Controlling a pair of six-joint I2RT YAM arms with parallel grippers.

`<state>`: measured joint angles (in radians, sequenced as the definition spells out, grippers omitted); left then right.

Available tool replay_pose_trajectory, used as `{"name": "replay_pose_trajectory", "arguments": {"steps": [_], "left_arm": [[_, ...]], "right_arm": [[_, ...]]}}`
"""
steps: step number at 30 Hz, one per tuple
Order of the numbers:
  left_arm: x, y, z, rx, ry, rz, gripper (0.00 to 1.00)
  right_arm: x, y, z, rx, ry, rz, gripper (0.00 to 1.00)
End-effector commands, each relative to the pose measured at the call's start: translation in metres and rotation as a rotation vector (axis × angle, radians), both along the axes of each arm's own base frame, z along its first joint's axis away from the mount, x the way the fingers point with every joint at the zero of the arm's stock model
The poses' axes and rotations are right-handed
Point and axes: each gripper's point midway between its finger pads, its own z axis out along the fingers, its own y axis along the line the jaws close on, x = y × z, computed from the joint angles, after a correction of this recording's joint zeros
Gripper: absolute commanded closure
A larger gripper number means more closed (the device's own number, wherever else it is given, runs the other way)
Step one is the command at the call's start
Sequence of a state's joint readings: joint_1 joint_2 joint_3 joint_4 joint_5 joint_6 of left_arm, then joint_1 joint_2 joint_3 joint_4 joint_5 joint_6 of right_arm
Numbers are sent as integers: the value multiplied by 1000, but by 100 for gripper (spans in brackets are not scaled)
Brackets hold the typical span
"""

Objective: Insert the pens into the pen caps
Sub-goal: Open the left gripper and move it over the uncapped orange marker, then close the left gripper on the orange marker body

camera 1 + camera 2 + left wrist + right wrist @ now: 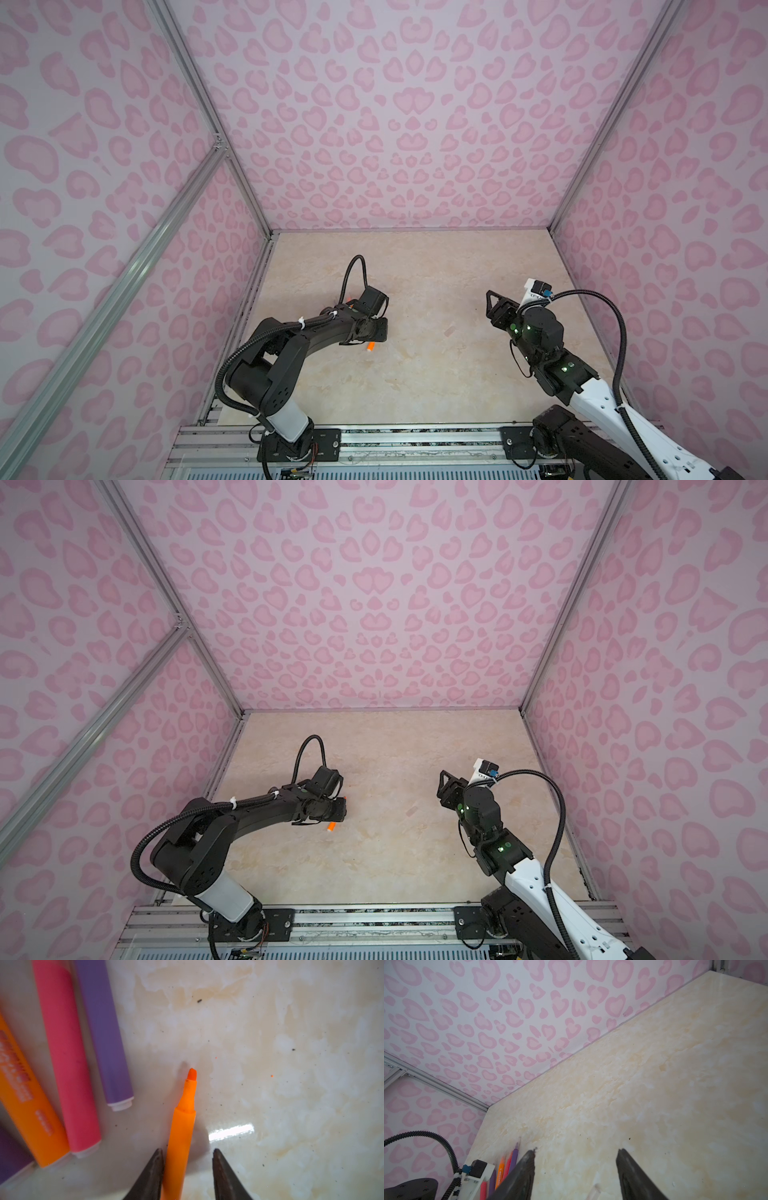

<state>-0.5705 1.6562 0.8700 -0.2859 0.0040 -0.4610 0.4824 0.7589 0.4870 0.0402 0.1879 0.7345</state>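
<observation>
An uncapped orange pen [182,1126] lies between the fingers of my left gripper [188,1151], which is open. The pen rests against one finger, with a gap to the other. In both top views its orange butt end pokes out under the left gripper [376,332] [336,808], as the pen [371,346] [331,826]. Beside it lie a purple pen [104,1032], a pink pen [66,1059] and another orange pen [25,1095]. My right gripper [577,1150] [494,305] hangs open above the table. A clear pen cap [593,1192] [449,331] lies under it.
The beige marbled table [415,374] is boxed in by pink-patterned walls [395,124] at the back and both sides. The left arm [291,345] hides most of the pen group in both top views. A metal rail [415,436] runs along the front edge.
</observation>
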Motion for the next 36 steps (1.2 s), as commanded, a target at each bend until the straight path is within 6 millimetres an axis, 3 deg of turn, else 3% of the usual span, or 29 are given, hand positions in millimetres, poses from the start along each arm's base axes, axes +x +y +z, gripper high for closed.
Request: {"name": "replay_pose_trajectory", "arguments": {"steps": [1, 6, 17, 26, 36], "left_arm": [[0, -10, -1, -27, 14, -30, 59], [-4, -24, -3, -36, 28, -80, 62], [-8, -34, -4, -49, 48, -110, 63], [-19, -23, 4, -16, 26, -113, 61], [-23, -24, -12, 31, 65, -125, 61]], "right_arm": [[0, 1, 4, 15, -13, 7, 36], [-5, -3, 7, 14, -25, -4, 36], [-10, -10, 10, 8, -44, -25, 35], [-9, -11, 11, -9, -32, -28, 34], [-9, -14, 8, -10, -35, -35, 34]]}}
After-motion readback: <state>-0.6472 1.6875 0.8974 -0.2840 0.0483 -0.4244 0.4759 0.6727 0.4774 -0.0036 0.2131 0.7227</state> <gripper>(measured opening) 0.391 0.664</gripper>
